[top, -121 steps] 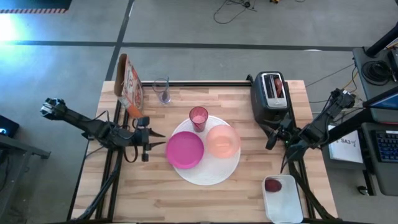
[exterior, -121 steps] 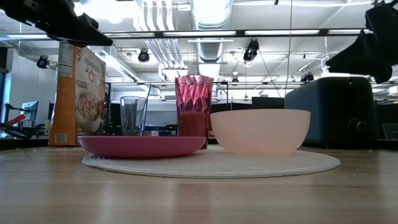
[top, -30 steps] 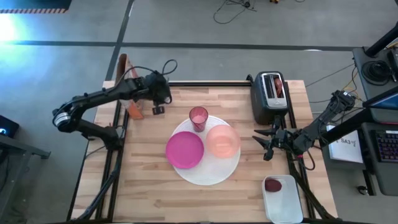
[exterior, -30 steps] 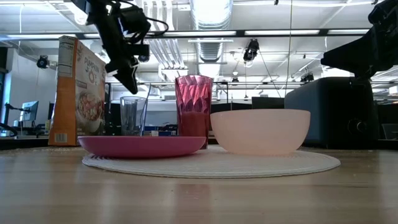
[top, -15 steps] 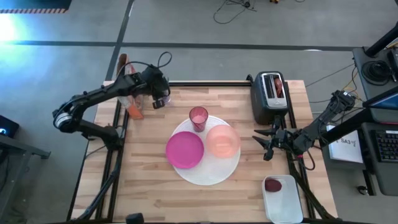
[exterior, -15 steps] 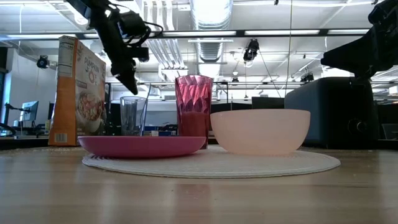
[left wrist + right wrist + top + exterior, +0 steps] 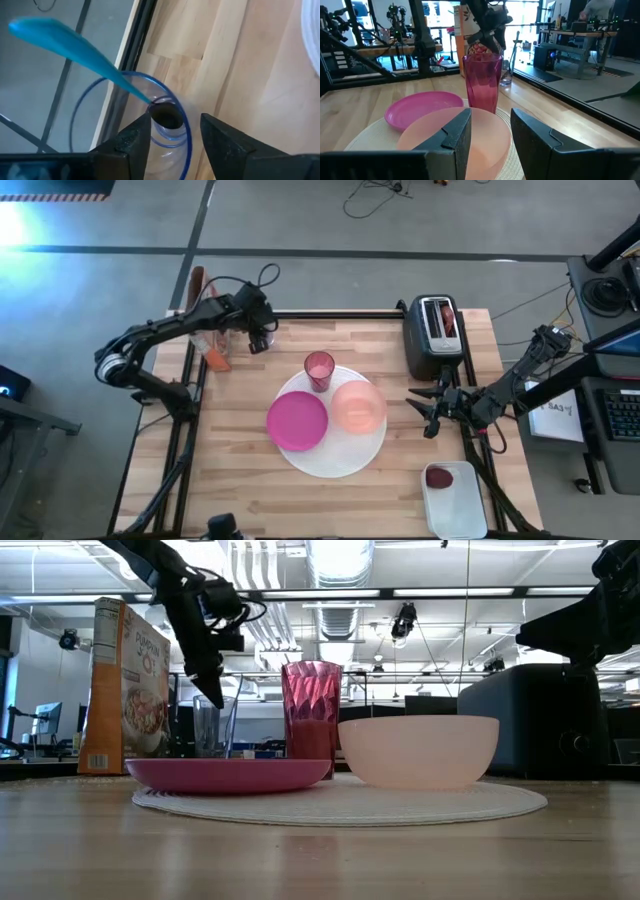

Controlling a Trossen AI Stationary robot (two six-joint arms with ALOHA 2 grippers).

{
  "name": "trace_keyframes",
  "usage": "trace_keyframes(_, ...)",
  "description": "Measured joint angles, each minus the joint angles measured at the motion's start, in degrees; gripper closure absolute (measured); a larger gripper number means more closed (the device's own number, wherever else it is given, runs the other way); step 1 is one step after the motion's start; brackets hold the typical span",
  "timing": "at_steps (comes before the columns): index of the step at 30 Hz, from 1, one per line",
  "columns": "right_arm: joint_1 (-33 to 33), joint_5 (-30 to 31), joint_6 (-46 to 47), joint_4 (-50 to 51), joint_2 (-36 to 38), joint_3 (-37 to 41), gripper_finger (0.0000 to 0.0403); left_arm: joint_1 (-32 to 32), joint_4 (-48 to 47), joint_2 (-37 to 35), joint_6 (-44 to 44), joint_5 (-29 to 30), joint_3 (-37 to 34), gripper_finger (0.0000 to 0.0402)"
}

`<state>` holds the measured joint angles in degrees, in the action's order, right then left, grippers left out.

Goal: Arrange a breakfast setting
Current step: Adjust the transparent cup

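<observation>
Now, line by line:

Clear glass (image 7: pixel 165 120): stands upright near the table's 11 o'clock corner, just beside the cereal box (image 7: pixel 125 685); a blue spoon (image 7: pixel 75 47) leans in it, bowl end up and out past the rim.

Left gripper (image 7: pixel 258 340): right over the clear glass, pointing down; in the left wrist view its two fingers (image 7: pixel 132 145) stand spread, one over the glass's mouth and one outside it. Whether they touch the wall cannot be told. Nothing is pinched.

Big round white placemat (image 7: pixel 330 465): at the middle of the table (image 7: pixel 240 490), carrying three things.

Smaller magenta plate (image 7: pixel 297 421): on the white placemat at its 9 o'clock side.

Pale pink bowl (image 7: pixel 358 407): on the white placemat at about 3 o'clock, just beside the magenta plate.

Pink tumbler (image 7: pixel 319 369): upright at the white placemat's 12 o'clock edge, close to the bowl.

Right gripper (image 7: pixel 428 412): at the table's 3 o'clock edge, near the toaster (image 7: pixel 434 340), facing the white placemat; fingers parted with an empty gap, touching nothing.

Toaster slot: something reddish-brown shows in it; what it is cannot be told.

Dark red round fruit (image 7: pixel 439 477): lies in a white tray (image 7: pixel 455 510) at the table's 5 o'clock corner, well apart from the placemat.
</observation>
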<state>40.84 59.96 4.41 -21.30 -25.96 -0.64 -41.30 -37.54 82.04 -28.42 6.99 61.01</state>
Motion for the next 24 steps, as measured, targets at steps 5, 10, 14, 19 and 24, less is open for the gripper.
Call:
trace_keyframes(5, 0.01, 0.00, -0.02, 0.00, 0.00, 0.00, 0.0275, -0.57, -0.17, 1.92, 0.39, 0.02, 0.00, 0.0273)
trace_keyframes(10, 0.02, 0.00, -0.01, 0.00, 0.00, 0.00, 0.0275, -0.74, -0.37, 3.08, 0.43, 0.06, 0.00, 0.0336)
trace_keyframes(14, 0.02, 0.00, -0.06, 0.00, 0.00, 0.00, 0.0275, -0.72, -0.90, 3.08, 0.94, -0.05, 0.00, 0.0391)
trace_keyframes(19, 0.02, 0.00, -0.06, 0.00, 0.00, 0.00, 0.0275, -0.68, -2.61, 2.80, 1.96, -0.05, 0.79, 0.0397)
trace_keyframes(24, 0.00, 0.01, -0.08, 0.00, 0.01, 0.00, 0.0275, -0.03, -5.35, 3.04, 1.98, -2.49, 4.68, 0.0399)
